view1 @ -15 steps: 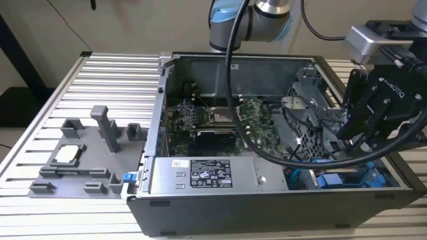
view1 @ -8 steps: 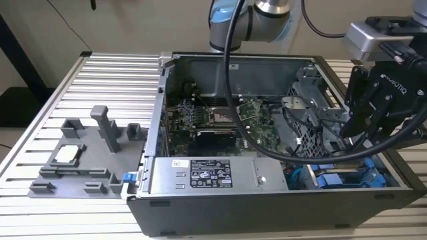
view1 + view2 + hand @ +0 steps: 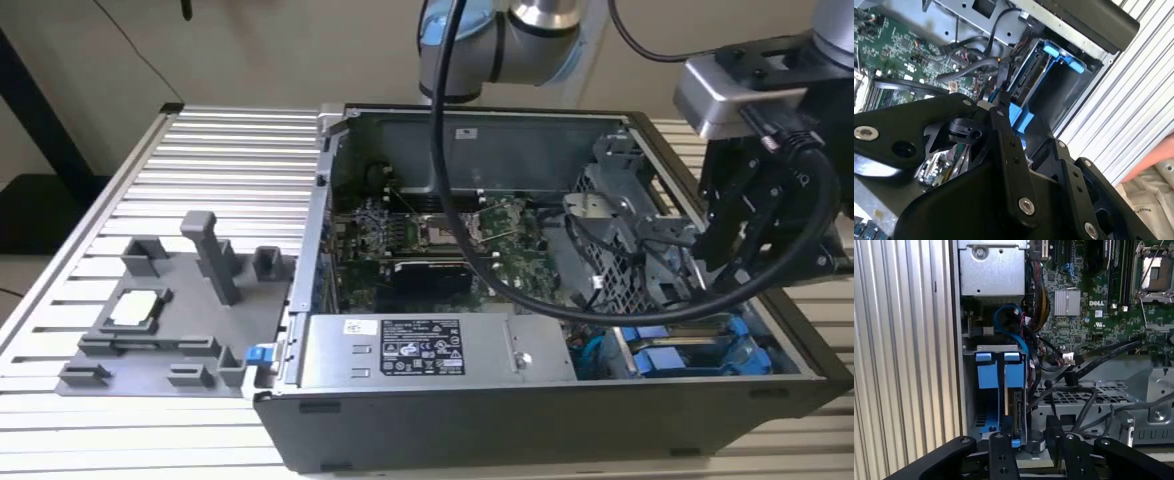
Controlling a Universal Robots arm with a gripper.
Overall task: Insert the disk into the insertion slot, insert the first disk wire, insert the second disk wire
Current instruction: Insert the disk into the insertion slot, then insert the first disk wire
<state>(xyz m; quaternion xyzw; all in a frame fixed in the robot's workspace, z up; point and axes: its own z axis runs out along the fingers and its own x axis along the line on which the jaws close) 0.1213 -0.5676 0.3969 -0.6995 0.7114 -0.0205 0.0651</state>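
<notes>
So the arm is reaching down into the open computer case (image 3: 534,425), at the corner on the exterior view's right, where the drive bays are. The end effector (image 3: 1029,441) hangs right over the edge of the disk (image 3: 1015,375). Honestly I can't tell whether it's spread apart or clamped on something, because the black linkages get in the way in both wrist views.

The disk itself already sits on edge in the insertion slot (image 3: 999,348), blue carrier tab facing out. A second blue-framed carrier (image 3: 988,374) is just beside it in the same grey cage. In the first wrist view the disk's connector edge is in plain sight, close to the end effector.

A bunch of black cables (image 3: 1099,356) run across the perforated cage (image 3: 1089,396) next to the slot, and one ends in a small black plug (image 3: 1070,378) near the disk. I can't say if anything is plugged into the drive. A blue cable (image 3: 1004,315) loops nearby too.

Elsewhere, the motherboard (image 3: 441,240) and the power supply (image 3: 414,350) are in the case. A grey fixture (image 3: 160,300) sits on the ribbed surface (image 3: 200,150), right beside the case.
</notes>
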